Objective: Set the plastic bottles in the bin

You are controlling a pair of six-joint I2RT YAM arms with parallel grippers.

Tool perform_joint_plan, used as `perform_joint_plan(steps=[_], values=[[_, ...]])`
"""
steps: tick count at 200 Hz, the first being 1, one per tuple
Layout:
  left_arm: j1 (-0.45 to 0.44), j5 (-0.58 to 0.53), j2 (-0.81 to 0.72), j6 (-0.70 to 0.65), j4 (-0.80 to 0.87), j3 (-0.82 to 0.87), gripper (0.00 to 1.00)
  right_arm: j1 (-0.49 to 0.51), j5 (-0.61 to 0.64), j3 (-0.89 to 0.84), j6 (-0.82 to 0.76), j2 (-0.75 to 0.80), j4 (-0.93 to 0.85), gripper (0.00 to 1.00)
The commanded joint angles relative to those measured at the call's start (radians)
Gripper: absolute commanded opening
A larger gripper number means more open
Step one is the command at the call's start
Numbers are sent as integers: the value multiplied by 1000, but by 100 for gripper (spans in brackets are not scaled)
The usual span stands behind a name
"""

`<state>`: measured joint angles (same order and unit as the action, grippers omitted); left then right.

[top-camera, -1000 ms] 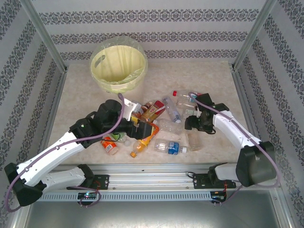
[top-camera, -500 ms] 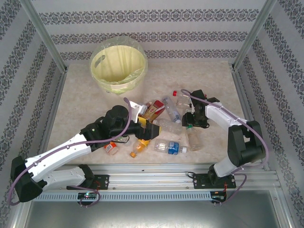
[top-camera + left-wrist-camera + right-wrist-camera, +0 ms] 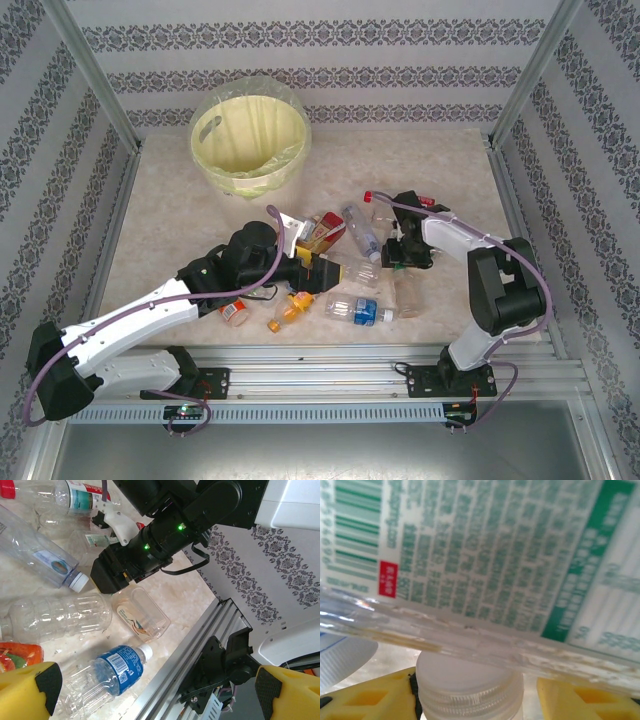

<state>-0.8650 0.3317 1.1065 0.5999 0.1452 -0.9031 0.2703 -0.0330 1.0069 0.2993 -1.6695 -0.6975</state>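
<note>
Several plastic bottles lie in a pile mid-table. Among them are a blue-labelled one (image 3: 356, 309), an orange one (image 3: 286, 311) and a red-labelled one (image 3: 322, 231). The cream bin (image 3: 250, 141) with its pale yellow bag stands at the far left. My left gripper (image 3: 326, 271) hovers open over the pile's near left, above the blue-labelled bottle (image 3: 108, 672), its yellow fingers (image 3: 42, 687) far apart. My right gripper (image 3: 399, 256) is low at a squat clear bottle (image 3: 407, 291). In the right wrist view its white cap (image 3: 470, 682) sits between the yellow fingers (image 3: 380, 697). The left pad touches the cap and a gap remains on the right. A green-labelled bottle (image 3: 485, 555) lies across just beyond it.
An aluminium rail (image 3: 330, 362) runs along the near table edge, close to the blue-labelled bottle. Patterned walls and metal posts (image 3: 95, 90) close in the sides. Bare tabletop (image 3: 400, 160) lies between the pile and the bin.
My right gripper's jaws have narrowed around the white cap, and that arm's elbow has folded in. The left arm has reached further right over the pile, its jaws staying wide.
</note>
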Motion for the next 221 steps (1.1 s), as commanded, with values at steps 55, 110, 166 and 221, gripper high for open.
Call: perform_joint_plan(steps=[55, 110, 166, 221], values=[[-20, -54, 7, 18, -11, -22, 100, 38, 112, 14, -7, 72, -34, 40], [-20, -41, 52, 27, -26, -41, 100, 56, 127, 15, 23, 277, -110, 38], [-24, 15, 151, 50, -106, -66, 100, 67, -54, 38, 143, 513, -63, 38], [-59, 68, 252, 42, -167, -126, 100, 106, -205, 60, 295, 573, 39, 37]])
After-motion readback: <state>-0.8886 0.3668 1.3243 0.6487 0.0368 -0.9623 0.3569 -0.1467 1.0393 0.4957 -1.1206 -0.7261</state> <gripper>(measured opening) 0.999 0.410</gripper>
